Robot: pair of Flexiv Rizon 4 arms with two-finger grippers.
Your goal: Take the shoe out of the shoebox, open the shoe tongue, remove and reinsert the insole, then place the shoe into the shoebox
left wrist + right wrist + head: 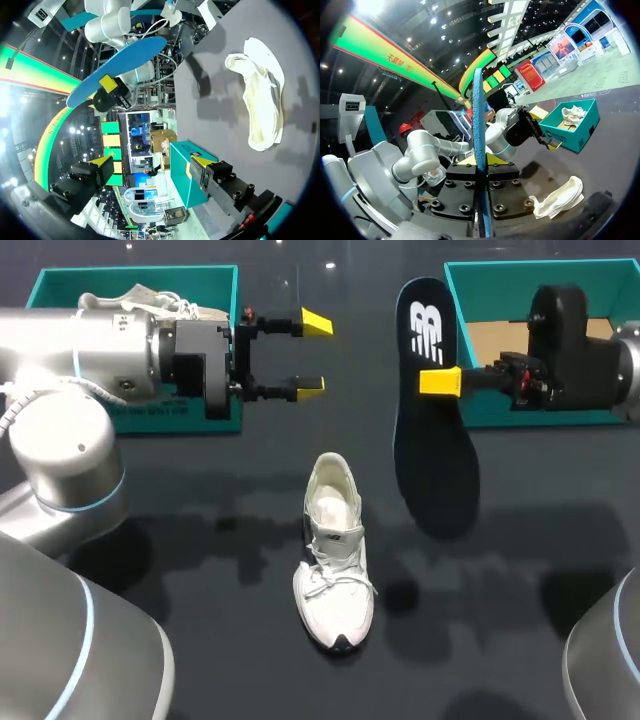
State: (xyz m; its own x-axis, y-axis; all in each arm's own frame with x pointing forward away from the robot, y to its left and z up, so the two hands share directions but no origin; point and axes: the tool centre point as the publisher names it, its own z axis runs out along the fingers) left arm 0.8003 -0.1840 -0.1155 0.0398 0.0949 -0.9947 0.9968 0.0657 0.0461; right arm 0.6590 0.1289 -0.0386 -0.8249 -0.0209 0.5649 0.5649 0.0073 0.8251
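A white shoe (334, 555) lies on the dark table near its middle, toe toward the front edge, tongue pulled up; it also shows in the wrist views (260, 100) (560, 197). My right gripper (440, 380) is shut on a dark navy insole (432, 430) and holds it in the air, right of and above the shoe. In the right wrist view the insole (479, 140) stands edge-on between the fingers of that gripper (481, 161). My left gripper (313, 355) hangs open and empty beyond the shoe, level with the insole; its own view (150, 165) faces the insole's blue underside (117, 67).
A teal shoebox (200, 280) at the back left holds a second white shoe (150, 305). Another teal shoebox (480, 300) at the back right has a bare cardboard floor, and my right arm stands over it. Bare table lies around the shoe.
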